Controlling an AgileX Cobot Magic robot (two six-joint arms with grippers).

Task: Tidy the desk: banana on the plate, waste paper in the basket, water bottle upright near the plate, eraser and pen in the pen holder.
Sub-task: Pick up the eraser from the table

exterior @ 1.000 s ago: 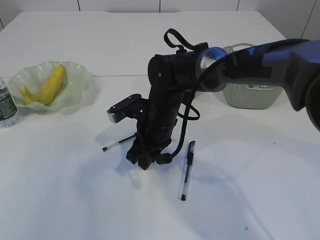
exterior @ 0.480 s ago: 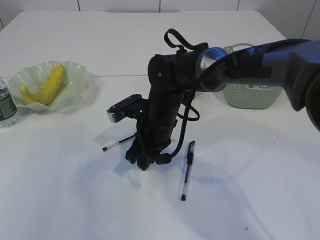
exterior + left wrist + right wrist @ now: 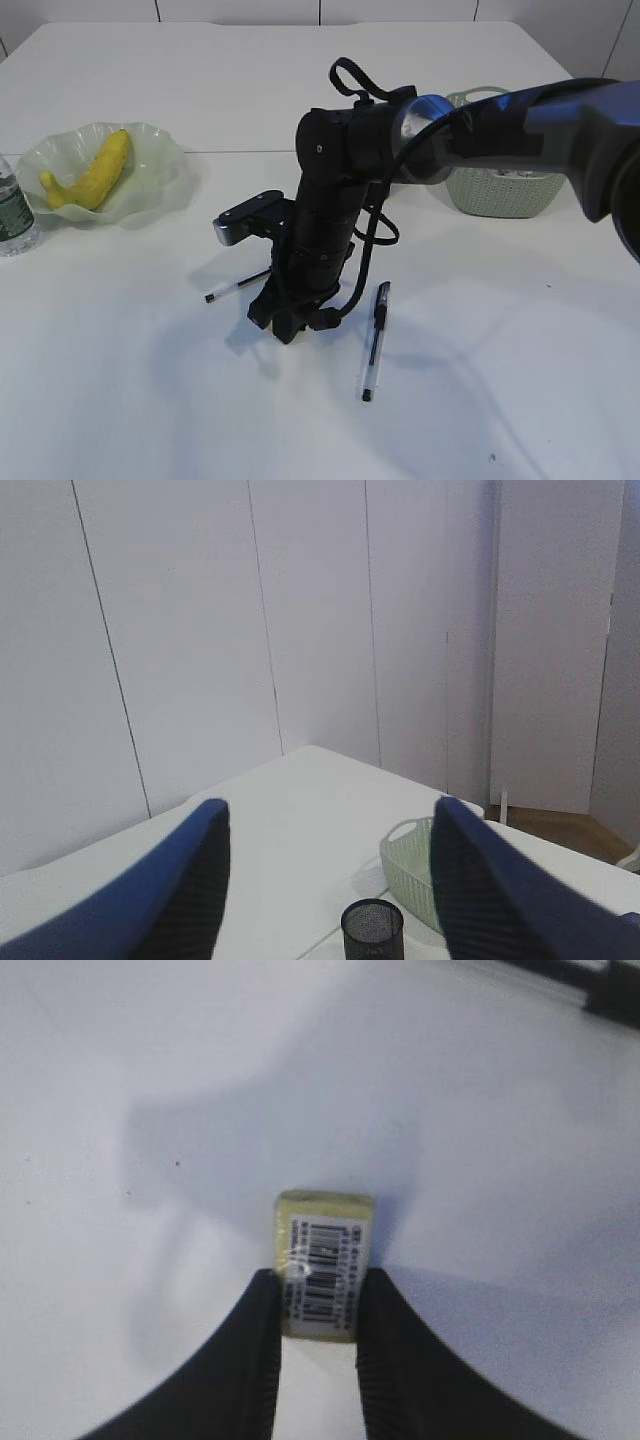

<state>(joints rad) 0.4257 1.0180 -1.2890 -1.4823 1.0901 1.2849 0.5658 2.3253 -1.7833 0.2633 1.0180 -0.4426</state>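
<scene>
Right gripper [image 3: 318, 1305] was clamped on the tiny pale yellow rectangular eraser [image 3: 322, 1260], barcode label up, low over the plain white desk [image 3: 120, 380], between two black-tipped clear pens [image 3: 373, 343]. Left gripper [image 3: 325, 880] hung with blue fingers spread, holding nothing.

The right arm [image 3: 480, 130] comes in from the right edge and bends straight down in the middle. Its hand [image 3: 318, 1332] pinches the eraser [image 3: 322, 1263] between both fingers. The left hand [image 3: 328, 880] is up high, its fingers spread apart, holding nothing.
</scene>
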